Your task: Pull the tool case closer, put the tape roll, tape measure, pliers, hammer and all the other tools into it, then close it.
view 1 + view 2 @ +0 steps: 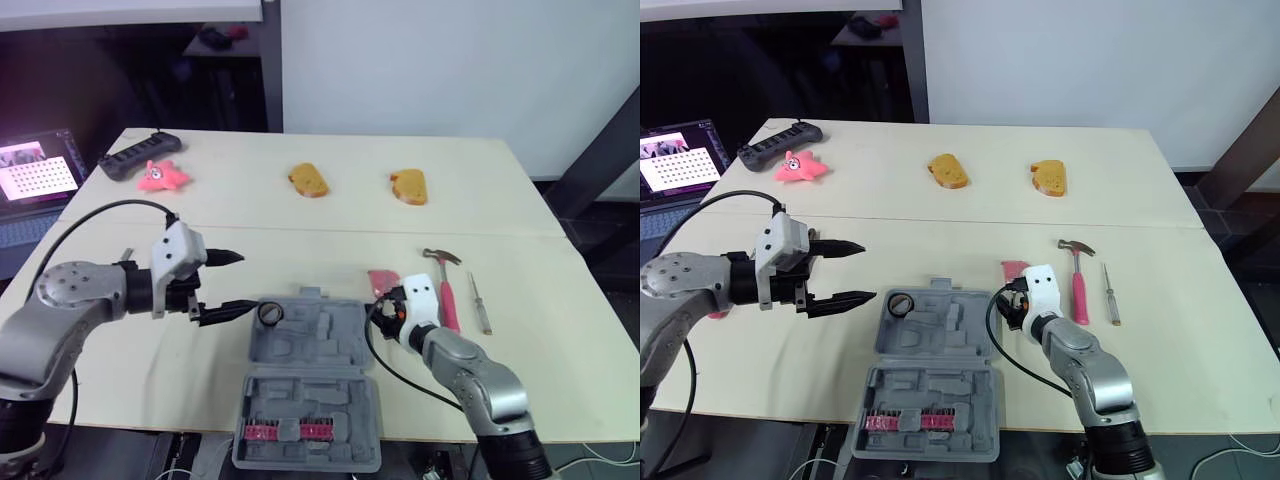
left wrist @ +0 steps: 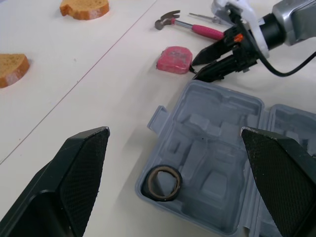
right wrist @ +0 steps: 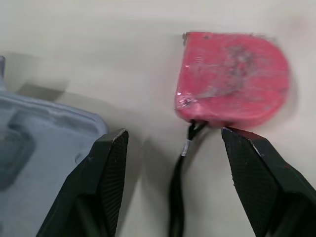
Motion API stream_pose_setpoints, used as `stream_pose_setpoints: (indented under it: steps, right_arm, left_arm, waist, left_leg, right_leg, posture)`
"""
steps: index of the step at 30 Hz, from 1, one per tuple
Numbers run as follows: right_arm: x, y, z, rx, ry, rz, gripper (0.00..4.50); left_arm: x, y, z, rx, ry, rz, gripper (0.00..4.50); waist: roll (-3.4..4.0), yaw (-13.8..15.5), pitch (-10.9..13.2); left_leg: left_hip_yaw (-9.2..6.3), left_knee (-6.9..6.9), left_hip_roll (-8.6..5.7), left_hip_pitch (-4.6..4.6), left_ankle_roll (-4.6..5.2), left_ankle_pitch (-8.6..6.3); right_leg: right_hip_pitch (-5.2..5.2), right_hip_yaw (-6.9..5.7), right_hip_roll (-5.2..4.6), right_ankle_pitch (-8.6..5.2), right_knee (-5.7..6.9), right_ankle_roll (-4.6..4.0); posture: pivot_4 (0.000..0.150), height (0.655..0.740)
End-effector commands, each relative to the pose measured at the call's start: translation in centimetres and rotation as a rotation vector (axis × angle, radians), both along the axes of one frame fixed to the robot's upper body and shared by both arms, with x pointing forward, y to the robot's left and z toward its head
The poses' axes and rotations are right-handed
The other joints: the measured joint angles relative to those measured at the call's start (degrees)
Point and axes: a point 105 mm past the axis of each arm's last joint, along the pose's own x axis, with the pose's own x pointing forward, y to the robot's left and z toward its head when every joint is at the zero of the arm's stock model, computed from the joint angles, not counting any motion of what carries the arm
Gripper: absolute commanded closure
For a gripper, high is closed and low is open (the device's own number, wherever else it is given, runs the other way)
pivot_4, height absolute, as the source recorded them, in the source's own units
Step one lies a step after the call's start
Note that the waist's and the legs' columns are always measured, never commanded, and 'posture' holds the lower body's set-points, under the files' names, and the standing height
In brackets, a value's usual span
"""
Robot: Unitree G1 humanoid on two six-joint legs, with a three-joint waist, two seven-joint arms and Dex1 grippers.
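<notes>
Tape measure (image 3: 232, 79) lies on the worktop (image 1: 300, 220) just off the case's (image 1: 300, 400) 1 o'clock corner, with the hammer (image 1: 445, 290) at its 3 o'clock. Right pincer (image 3: 173, 132) is wide and empty, tips just short of it. Left pincer (image 1: 245, 282) is wide and empty at the case's 9 o'clock. Tape roll (image 1: 270, 313) is in the case. Risk: the fingers may shove the rounded body away or catch only its cord, and one may clip the case rim.

Right gripper (image 3: 173, 132): fingers were spread wide, nothing between them but a cord.
Tape measure (image 3: 232, 79): pink, flat on the table (image 3: 98, 49), just past one fingertip.
Cord (image 3: 178, 163): black, trailing from the tape measure.
Tool case (image 3: 39, 153): grey corner beside the other finger.
</notes>
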Motion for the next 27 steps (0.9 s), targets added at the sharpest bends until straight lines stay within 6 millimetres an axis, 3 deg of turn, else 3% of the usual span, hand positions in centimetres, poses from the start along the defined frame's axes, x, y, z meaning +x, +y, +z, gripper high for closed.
stream_pose_setpoints:
  steps: [1, 3, 4, 13, 19, 27]
  right_arm:
    - [0.1, -0.4, -0.4, -0.006, 0.017, -0.013, 3.19]
    - [-0.1, -0.6, -0.7, -0.018, 0.025, -0.013, 4.24]
    - [-0.1, -0.8, -0.8, -0.027, 0.029, -0.015, 4.47]
    - [-1.3, -3.7, 0.0, -0.095, 0.028, -0.005, 4.47]
    - [-4.9, -4.7, 0.3, -0.110, 0.079, 0.076, 4.47]
    - [-10.2, -3.7, 0.2, -0.085, 0.165, 0.147, 4.47]
  left_arm:
    - [-0.4, 0.2, 0.9, 0.024, -0.048, 0.004, 0.00]
    - [-0.5, 0.1, 0.9, 0.023, -0.048, 0.003, 0.00]
    - [-0.6, 0.0, 0.8, 0.023, -0.047, 0.001, 0.00]
    - [-1.7, -1.7, -0.1, 0.002, 0.018, -0.099, 0.00]
    - [-2.8, -3.3, -0.7, -0.023, 0.067, -0.211, 0.00]
    - [-3.0, -4.7, -1.2, -0.038, 0.102, -0.310, 0.00]
  waist:
    - [0.00, -0.14, 0.00]
    - [0.00, -0.08, 0.00]
    - [0.00, -0.08, 0.00]
    - [-0.01, 0.23, -0.01]
    - [0.00, 0.15, -0.02]
    - [-0.02, 0.11, -0.03]
  left_leg:
    - [0.00, 0.00, 0.00, 0.00, 0.00, 0.00]
    - [0.00, -0.02, 0.00, 0.00, 0.00, 0.00]
    - [0.00, -0.03, 0.01, 0.00, 0.00, 0.00]
    - [0.01, 0.00, 0.00, 0.00, 0.00, 0.00]
    - [0.01, 0.00, -0.01, 0.00, 0.00, 0.00]
    - [-0.01, 0.00, -0.01, 0.01, 0.00, 0.00]
  right_leg:
    - [0.00, 0.00, 0.00, 0.00, 0.00, 0.00]
    - [-0.01, 0.00, 0.00, 0.00, 0.00, 0.01]
    - [-0.02, 0.00, 0.01, 0.00, 0.01, 0.01]
    - [0.00, 0.00, -0.01, -0.01, 0.00, 0.01]
    - [0.03, 0.00, -0.02, -0.01, -0.01, 0.01]
    - [0.04, 0.00, 0.00, -0.01, -0.01, 0.01]
  posture:
    - [0.150, 0.7150]
    - [0.150, 0.7150]
    - [0.150, 0.7150]
    - [0.150, 0.7150]
    - [0.150, 0.7150]
    - [0.150, 0.7150]
